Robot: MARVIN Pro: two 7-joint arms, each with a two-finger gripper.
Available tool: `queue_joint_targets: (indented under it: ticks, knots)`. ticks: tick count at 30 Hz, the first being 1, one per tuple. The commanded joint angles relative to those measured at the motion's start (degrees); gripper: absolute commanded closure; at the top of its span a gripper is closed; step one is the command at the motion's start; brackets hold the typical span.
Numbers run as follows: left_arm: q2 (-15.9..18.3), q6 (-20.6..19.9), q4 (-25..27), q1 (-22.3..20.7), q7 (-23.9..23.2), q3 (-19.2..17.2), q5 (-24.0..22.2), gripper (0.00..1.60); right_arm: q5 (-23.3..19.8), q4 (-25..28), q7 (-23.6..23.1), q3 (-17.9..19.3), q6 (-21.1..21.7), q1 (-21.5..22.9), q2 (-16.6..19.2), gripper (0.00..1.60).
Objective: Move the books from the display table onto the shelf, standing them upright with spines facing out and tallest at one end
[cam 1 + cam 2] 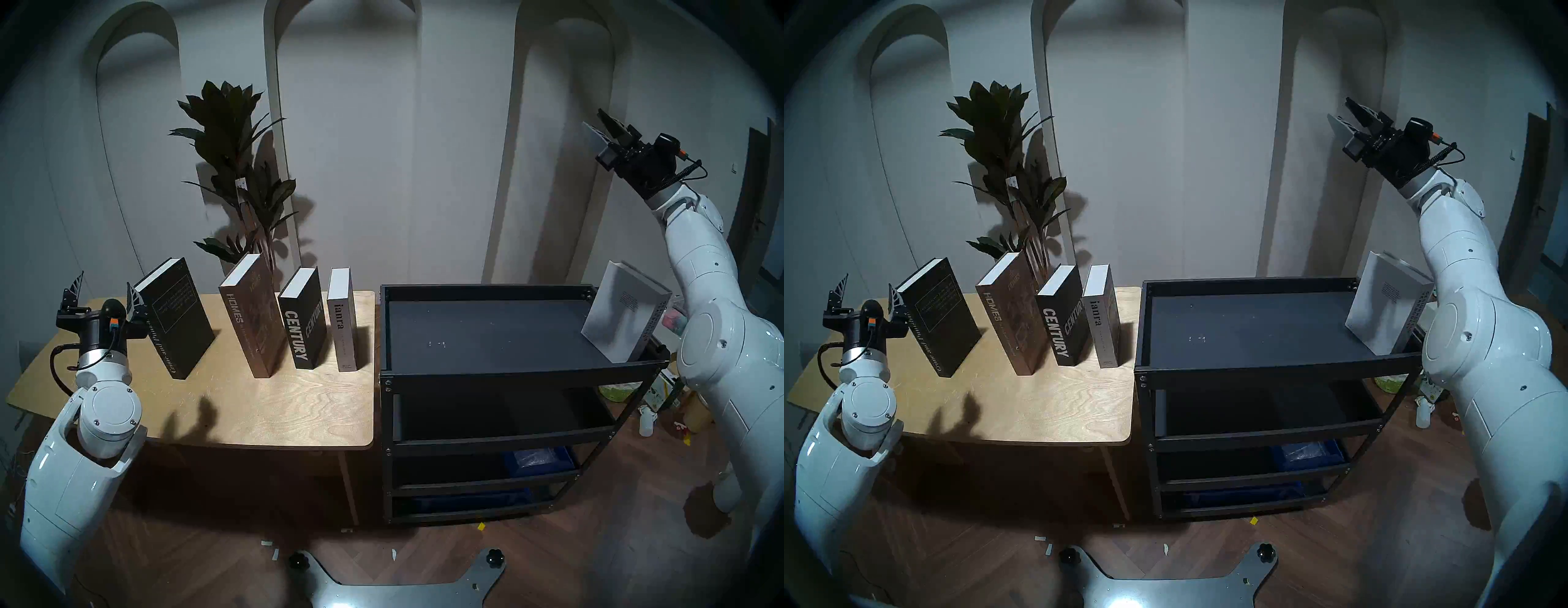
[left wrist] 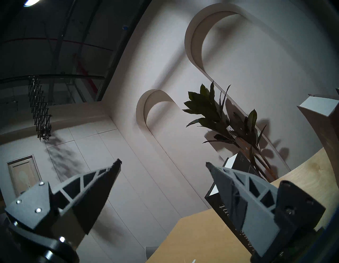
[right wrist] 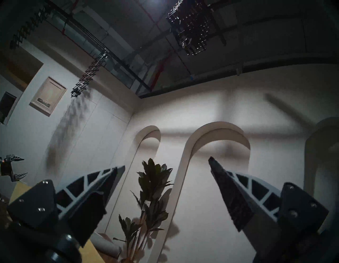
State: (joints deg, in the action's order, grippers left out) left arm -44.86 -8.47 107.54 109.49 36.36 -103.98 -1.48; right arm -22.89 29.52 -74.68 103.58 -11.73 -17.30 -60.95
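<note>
Arched white walls back the scene. Left gripper (image 1: pixel 104 293): jaws apart, empty, black "Crime and Punishment" (image 1: pixel 176 316) just beside them on the table (image 1: pixel 263 407). Right gripper (image 1: pixel 604 127): jaws apart, raised well above the white book (image 1: pixel 621 318) upright at the shelf (image 1: pixel 479 378) end, judged an anchor for the row.

At the lower left of the head view, the white left arm raises its black two-fingered left gripper (image 1: pixel 104 291), jaws spread wide and empty. At upper right, the white right arm lifts its black right gripper (image 1: pixel 599 124) high, fingers parted, gripping nothing.
</note>
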Motion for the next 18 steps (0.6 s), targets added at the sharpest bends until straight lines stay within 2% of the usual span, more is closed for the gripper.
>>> queue_joint_targets:
  ticks: [1,7,12,14,15,17,18]
  knots:
    - [0.5,2.3,1.8,2.1,-0.6,-2.8,-0.6,0.00,0.1,3.1,4.8,1.0,-0.6,0.0,-0.4,0.00]
    - [0.5,3.8,2.5,4.0,-1.4,-4.4,-1.6,0.00,1.1,4.4,11.2,1.9,-1.8,-0.9,-0.1,0.00]
    - [0.5,4.9,3.1,5.3,-2.4,-5.6,-2.3,0.00,2.5,4.8,14.9,1.9,-2.7,-1.7,-0.4,0.00]
    - [0.5,5.6,3.3,6.1,-3.0,-6.3,-2.6,0.00,3.8,4.9,17.3,1.8,-3.2,-2.3,-0.8,0.00]
    - [0.5,6.2,3.6,6.7,-3.6,-6.9,-2.9,0.00,5.3,4.8,20.1,1.2,-3.4,-2.9,-1.3,0.00]
    - [0.5,6.8,3.8,7.4,-4.2,-7.6,-3.2,0.00,7.0,4.5,20.5,0.5,-3.3,-3.3,-2.0,0.00]
    - [0.5,7.2,3.9,7.8,-4.5,-7.9,-3.4,0.00,8.0,4.9,22.3,-0.1,-3.2,-3.6,-2.7,0.00]
